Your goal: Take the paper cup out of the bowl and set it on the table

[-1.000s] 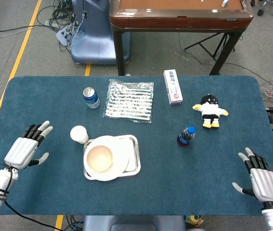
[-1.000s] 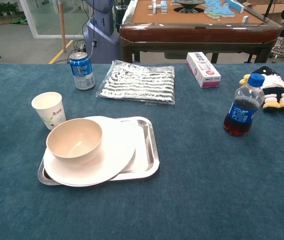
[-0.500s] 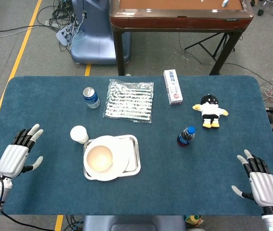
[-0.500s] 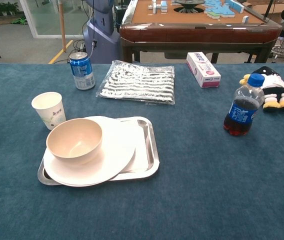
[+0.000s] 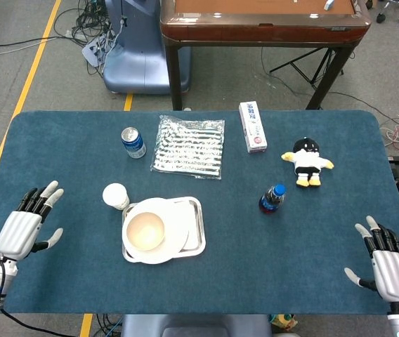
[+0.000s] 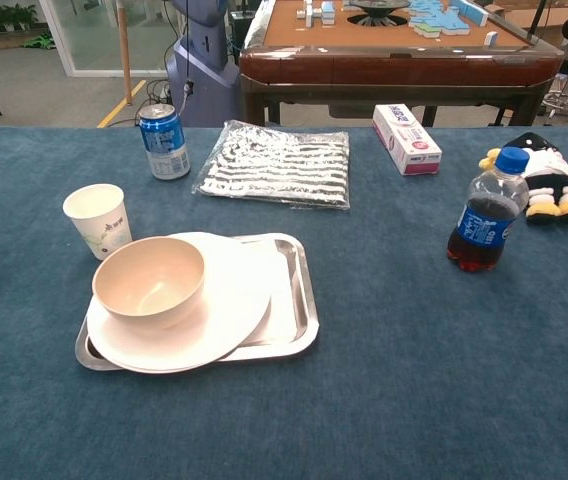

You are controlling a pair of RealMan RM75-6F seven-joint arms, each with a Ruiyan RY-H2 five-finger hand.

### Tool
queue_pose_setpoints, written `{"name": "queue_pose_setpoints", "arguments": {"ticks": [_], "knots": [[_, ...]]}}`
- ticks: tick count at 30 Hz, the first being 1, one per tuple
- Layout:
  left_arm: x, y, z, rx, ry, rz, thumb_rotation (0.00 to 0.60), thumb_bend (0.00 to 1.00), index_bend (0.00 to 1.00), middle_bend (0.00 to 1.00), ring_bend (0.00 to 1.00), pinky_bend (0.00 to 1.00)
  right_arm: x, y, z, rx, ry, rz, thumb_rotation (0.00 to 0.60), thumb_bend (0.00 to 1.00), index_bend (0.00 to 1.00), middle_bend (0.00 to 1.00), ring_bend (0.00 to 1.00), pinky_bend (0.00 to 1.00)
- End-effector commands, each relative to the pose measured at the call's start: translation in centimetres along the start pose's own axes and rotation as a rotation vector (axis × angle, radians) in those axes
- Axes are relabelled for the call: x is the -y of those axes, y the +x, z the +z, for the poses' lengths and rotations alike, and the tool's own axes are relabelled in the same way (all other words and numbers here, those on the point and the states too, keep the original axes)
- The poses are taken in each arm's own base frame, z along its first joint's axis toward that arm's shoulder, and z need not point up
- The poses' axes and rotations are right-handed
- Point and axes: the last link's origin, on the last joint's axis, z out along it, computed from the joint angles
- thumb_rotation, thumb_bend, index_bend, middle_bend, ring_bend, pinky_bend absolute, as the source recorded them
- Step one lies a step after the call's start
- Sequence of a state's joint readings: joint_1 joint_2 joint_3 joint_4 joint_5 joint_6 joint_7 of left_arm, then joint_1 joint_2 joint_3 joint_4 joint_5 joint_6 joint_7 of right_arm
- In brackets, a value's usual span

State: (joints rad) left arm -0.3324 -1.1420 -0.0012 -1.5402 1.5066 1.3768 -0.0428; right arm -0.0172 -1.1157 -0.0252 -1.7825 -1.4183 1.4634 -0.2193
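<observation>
White paper cup [image 6: 98, 220] already stands upright on the blue counter [image 6: 414, 350], just beside the empty beige bowl [image 6: 150, 281]. Left hand [image 5: 25, 226] and right hand [image 5: 388, 266] both rest released, fingers spread; I judge nothing remains but withdrawing.

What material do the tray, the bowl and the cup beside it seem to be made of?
Tray: likely metal, shiny silver with reflections on its rim.
Bowl: matte beige, perhaps plastic or ceramic; cannot tell.
Paper cup: probably paper, a matte white wall with a faint print.

Paper cup [image 5: 116, 196] upright on the table [image 5: 291, 246] — beside the bowl [image 5: 145, 231].
</observation>
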Motion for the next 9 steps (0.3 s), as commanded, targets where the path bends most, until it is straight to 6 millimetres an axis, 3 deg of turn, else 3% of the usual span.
{"name": "queue_pose_setpoints", "arguments": {"ticks": [1, 9], "knots": [[-0.05, 0.0, 0.11, 0.004, -0.005, 0.0, 0.6, 0.32, 0.0, 0.0, 0.0, 0.0, 0.01, -0.06, 0.14, 0.002, -0.002, -0.004, 0.6, 0.25, 0.0, 0.0, 0.0, 0.0], [-0.21, -0.19, 0.22, 0.023, -0.021, -0.013, 0.6, 0.32, 0.01, 0.0, 0.0, 0.0, 0.37, -0.11, -0.1, -0.002, 0.006, -0.003, 0.6, 0.25, 0.0, 0.0, 0.0, 0.0]]}}
